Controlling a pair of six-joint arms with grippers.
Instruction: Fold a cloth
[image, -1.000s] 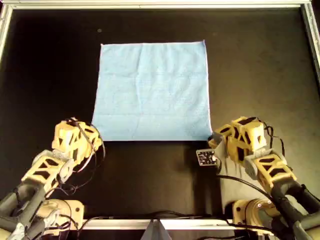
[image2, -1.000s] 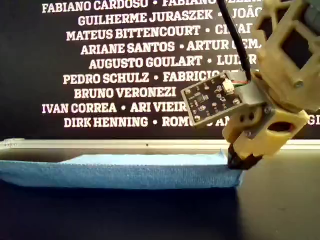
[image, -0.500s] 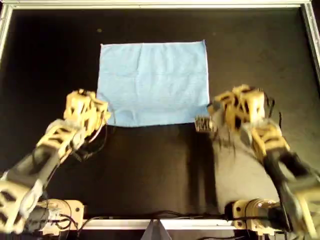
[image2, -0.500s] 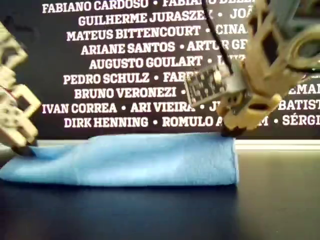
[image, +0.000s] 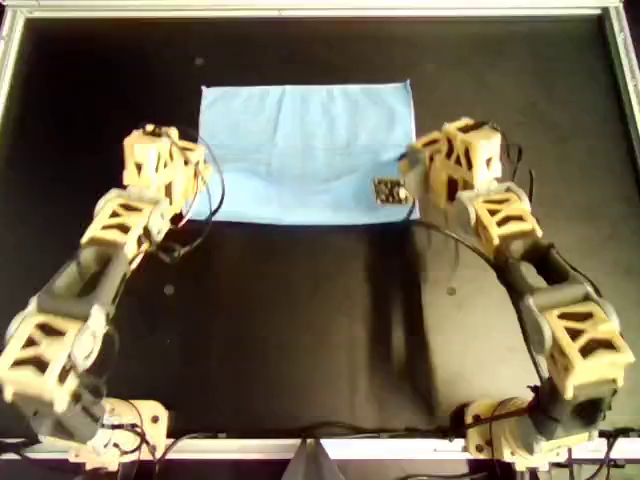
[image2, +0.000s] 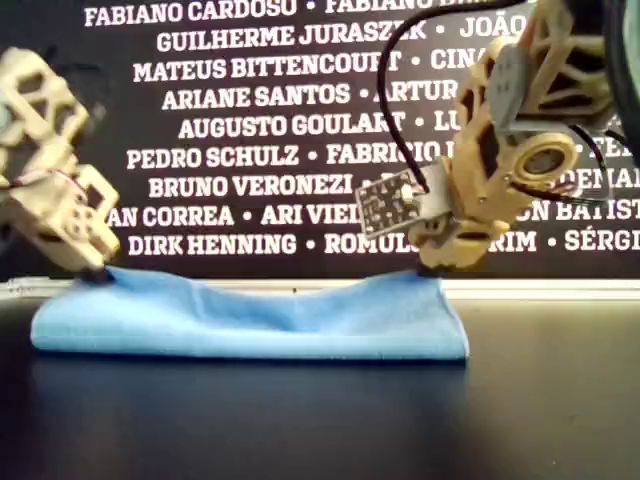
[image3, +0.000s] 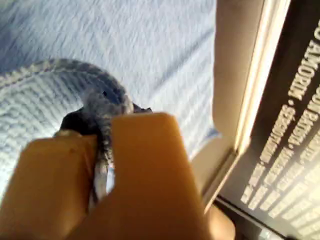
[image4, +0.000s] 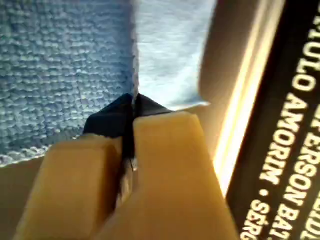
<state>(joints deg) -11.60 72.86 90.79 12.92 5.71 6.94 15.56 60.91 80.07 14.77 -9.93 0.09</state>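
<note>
1. Both grippers have travelled away from the near edge of the table toward the far side since a second ago, carrying the cloth's near edge with them, so that in the overhead view the visible blue area is now much shorter than before

2. Left gripper (image3: 102, 150) has its jaws pressed together on a bunched corner of the cloth (image: 305, 150); a hemmed fold of fabric bulges out between the yellow fingers (image3: 145, 170)

3. Right gripper (image4: 127, 145) is likewise clamped tight on the cloth's edge, the dark pads (image4: 107, 122) meeting with only a thin line of fabric between them

4. In the overhead view the cloth lies on the black table (image: 300, 330) in the far half, its far edge flat and straight, with the left gripper (image: 195, 185) at its left near corner and the right gripper (image: 408, 185) at its right near corner

5. From the exterior view the cloth (image2: 250, 320) is doubled over, the lifted layer sagging in the middle between the two raised corners and lying on the lower layer along a rounded fold at the front

6. A small circuit board (image2: 390, 203) hangs beside the right gripper (image2: 445, 262); whether it touches the cloth is hard to judge from here

7. White names are printed on the dark banner (image2: 250, 130) behind the table
</note>
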